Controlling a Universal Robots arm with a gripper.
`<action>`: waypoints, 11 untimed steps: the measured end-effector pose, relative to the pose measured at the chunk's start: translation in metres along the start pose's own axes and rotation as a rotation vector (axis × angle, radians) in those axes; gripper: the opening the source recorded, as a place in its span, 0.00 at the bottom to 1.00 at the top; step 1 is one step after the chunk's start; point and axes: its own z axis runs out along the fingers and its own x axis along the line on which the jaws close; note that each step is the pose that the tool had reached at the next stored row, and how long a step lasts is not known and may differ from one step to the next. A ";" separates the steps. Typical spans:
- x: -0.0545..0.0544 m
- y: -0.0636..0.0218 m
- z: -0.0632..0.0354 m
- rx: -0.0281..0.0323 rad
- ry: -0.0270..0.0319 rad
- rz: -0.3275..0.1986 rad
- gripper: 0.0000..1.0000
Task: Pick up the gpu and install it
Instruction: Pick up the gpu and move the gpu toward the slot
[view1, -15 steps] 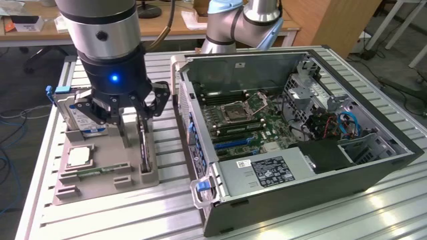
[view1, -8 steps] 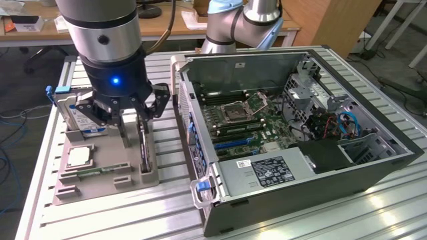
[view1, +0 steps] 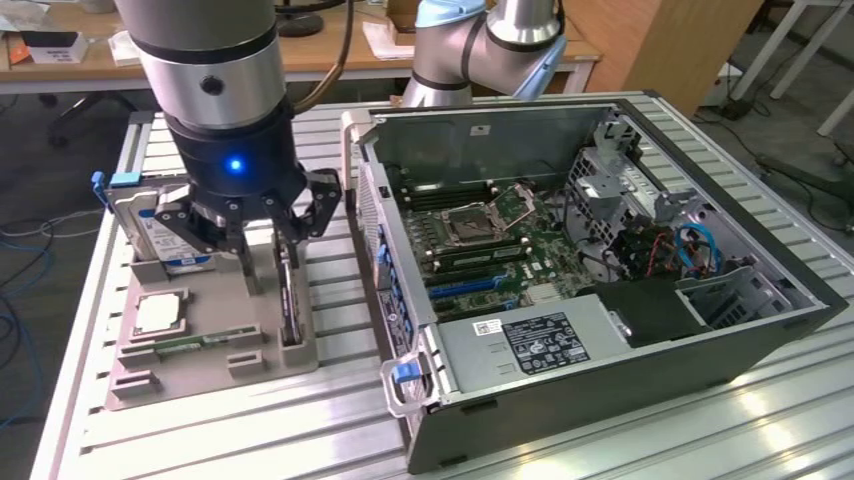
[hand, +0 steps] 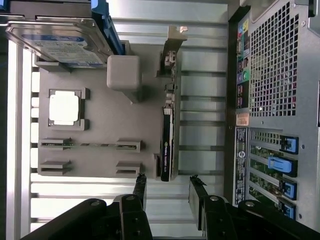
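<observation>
The gpu (view1: 288, 310) stands on its long edge in a slot of the grey holder (view1: 200, 365) on the worktop (view1: 267, 430). Reading the exterior view as a clock face, its long axis runs from about twelve to six o'clock, close to parallel with the near wall of the open case (view1: 561, 400). The case sits at three o'clock from the card, on the exterior view's right, near it but apart. The drive (view1: 160, 235) stands upright in the holder toward ten o'clock from the card; the CPU (view1: 158, 312) lies flat in its recess at nine o'clock.

The gripper (view1: 260, 240) hangs over the holder, toward the twelve o'clock part of the card as that view shows it; how high it hangs cannot be told. In the wrist view the fingers (hand: 140, 189) are spread wide and have hold of nothing. The gap between them lines up with the card's thin upper edge, so one finger lies to each face and the long axis passes through the gap; the silver bracket (hand: 172, 45) is at the end farther from the fingertips. Judged from this, the opening is squared to the card's thickness, not its length; the gpu is not yet lifted from its slot.
</observation>
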 end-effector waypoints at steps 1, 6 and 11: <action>0.000 0.0001 0.0006 0.0000 0.0001 0.000 0.47; 0.000 0.0007 0.0038 -0.0010 0.0001 -0.002 0.47; 0.000 0.0027 0.0074 -0.0013 0.0002 -0.004 0.47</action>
